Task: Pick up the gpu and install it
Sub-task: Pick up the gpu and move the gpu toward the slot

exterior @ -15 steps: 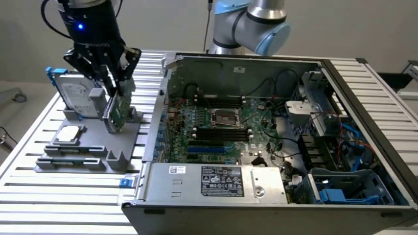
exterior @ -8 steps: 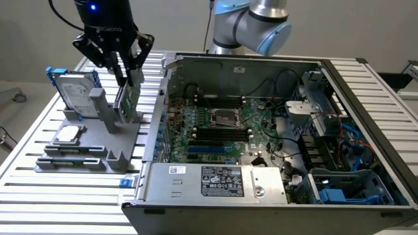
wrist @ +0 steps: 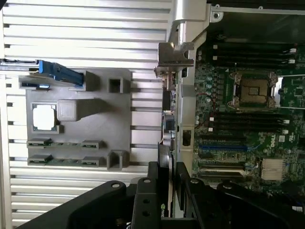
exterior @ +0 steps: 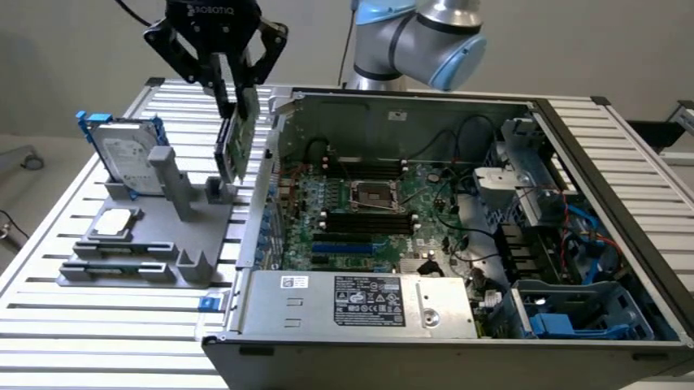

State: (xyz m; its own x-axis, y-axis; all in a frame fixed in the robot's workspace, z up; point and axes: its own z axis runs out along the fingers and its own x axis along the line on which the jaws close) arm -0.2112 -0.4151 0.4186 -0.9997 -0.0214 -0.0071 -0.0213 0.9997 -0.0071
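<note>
My gripper (exterior: pixel 236 93) is shut on the gpu (exterior: pixel 236 136), a thin green card that hangs upright and edge-on from the fingers. It hangs just above the right end of the grey holder (exterior: pixel 162 244), close beside the outer wall of the open computer case (exterior: pixel 266 203). In the wrist view the gpu (wrist: pixel 167 112) runs as a narrow strip from my gripper (wrist: pixel 167 179) to its silver end bracket (wrist: pixel 175 53), between the holder (wrist: pixel 78 119) and the case wall. The motherboard (exterior: pixel 358 203) with its blue expansion slot (exterior: pixel 353 244) lies inside the case.
The holder carries a silver hard drive in a blue frame (exterior: pixel 125 154), a processor chip (exterior: pixel 114 223) and memory sticks (wrist: pixel 62 160). A power supply box (exterior: pixel 358 301), cables and a drive cage (exterior: pixel 574 317) crowd the case. The slatted table (exterior: pixel 109 333) surrounds everything.
</note>
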